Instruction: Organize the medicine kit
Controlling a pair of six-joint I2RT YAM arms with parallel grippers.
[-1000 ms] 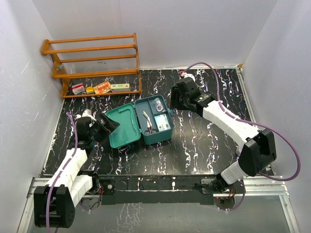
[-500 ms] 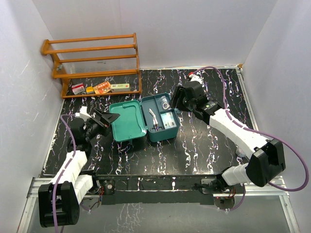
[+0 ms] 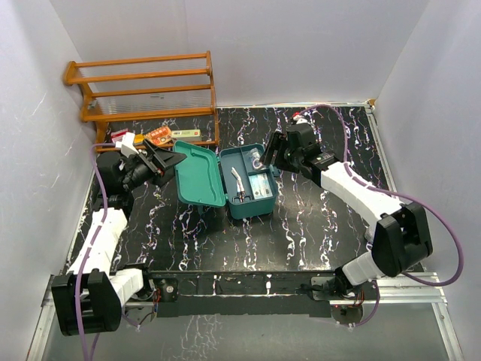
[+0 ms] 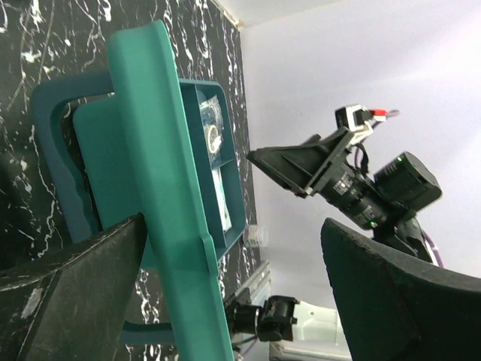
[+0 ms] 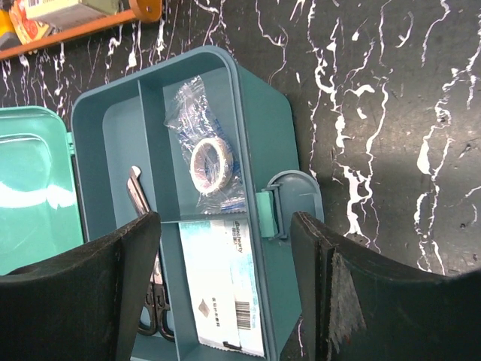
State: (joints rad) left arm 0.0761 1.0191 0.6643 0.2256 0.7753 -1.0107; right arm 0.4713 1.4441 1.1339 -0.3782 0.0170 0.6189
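The medicine kit [image 3: 252,188] lies open in the middle of the table, its teal lid [image 3: 201,174] tilted up on the left. Its divided base [image 5: 113,150] holds a bagged tape roll [image 5: 210,162], scissors [image 5: 144,248] and a white packet [image 5: 225,289]; the latch [image 5: 269,214] is on the right rim. My left gripper [image 3: 161,159] is open, and the lid's edge [image 4: 169,203] runs between its wide fingers [image 4: 68,301], close to the left one. My right gripper [image 3: 270,154] hovers open over the base's right side, holding nothing [image 5: 225,301].
A wooden slatted rack [image 3: 143,98] stands at the back left, with small boxes [image 3: 158,135] on its bottom shelf just behind the left gripper. White walls close in the table on three sides.
The kit stayed at a slant to the table. My left arm swung back toward the rack and the lid came up from flat to tilted. The right jaws widened.
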